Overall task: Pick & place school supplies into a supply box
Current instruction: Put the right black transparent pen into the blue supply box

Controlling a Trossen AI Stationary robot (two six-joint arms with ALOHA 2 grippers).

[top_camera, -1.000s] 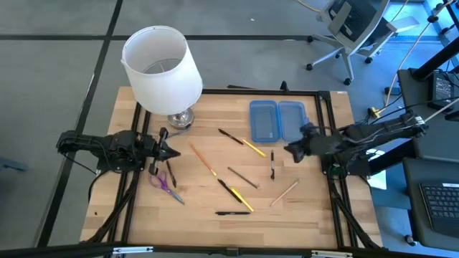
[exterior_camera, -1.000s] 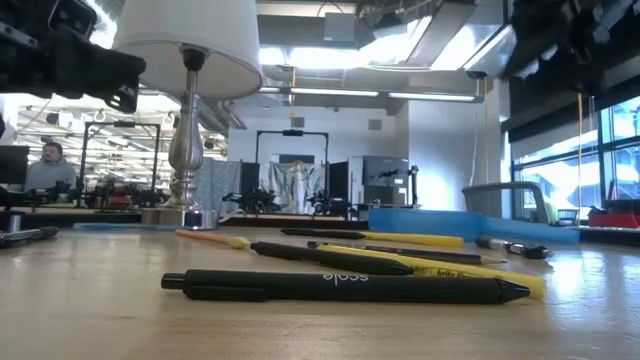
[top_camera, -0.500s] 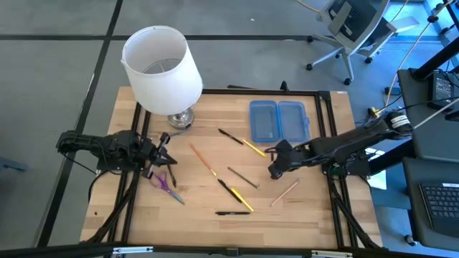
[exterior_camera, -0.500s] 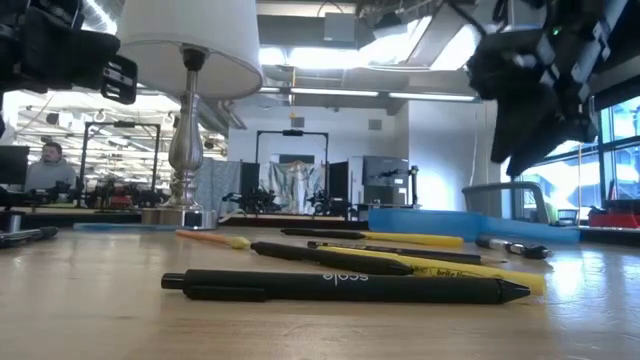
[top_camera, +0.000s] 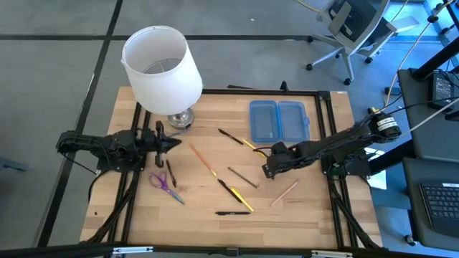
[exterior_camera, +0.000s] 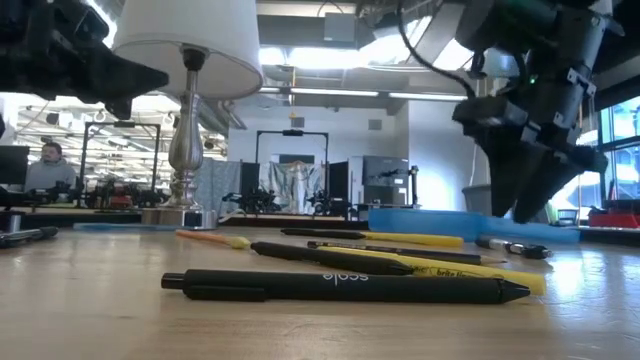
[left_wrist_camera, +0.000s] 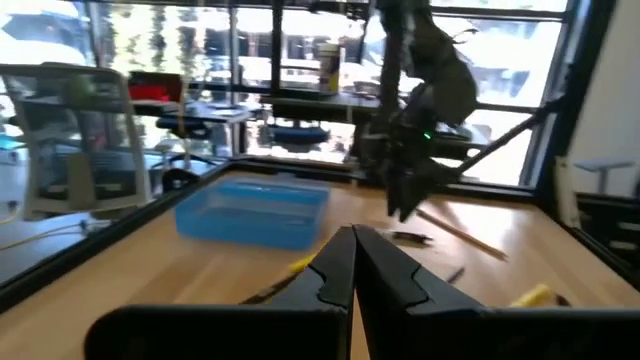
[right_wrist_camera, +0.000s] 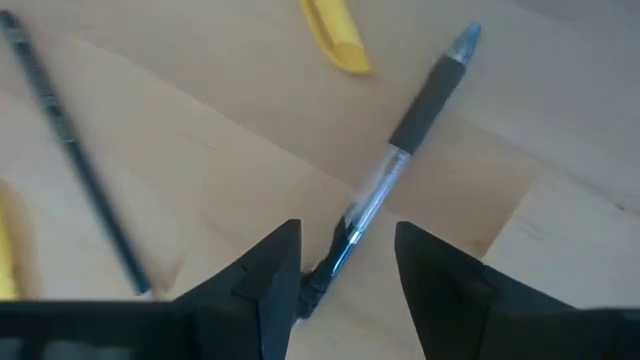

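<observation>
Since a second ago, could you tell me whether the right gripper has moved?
Yes. The right gripper has moved from beside the blue pencil case toward the table's middle, now open over a clear-barrelled pen.

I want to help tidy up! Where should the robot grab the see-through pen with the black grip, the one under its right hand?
Probably at its clear middle barrel, coming straight down from above. The clear pen lies flat on the wooden table with bare wood on both sides, so a finger fits on each side. The right hand hangs open right over it, fingers either side of the barrel.
</observation>
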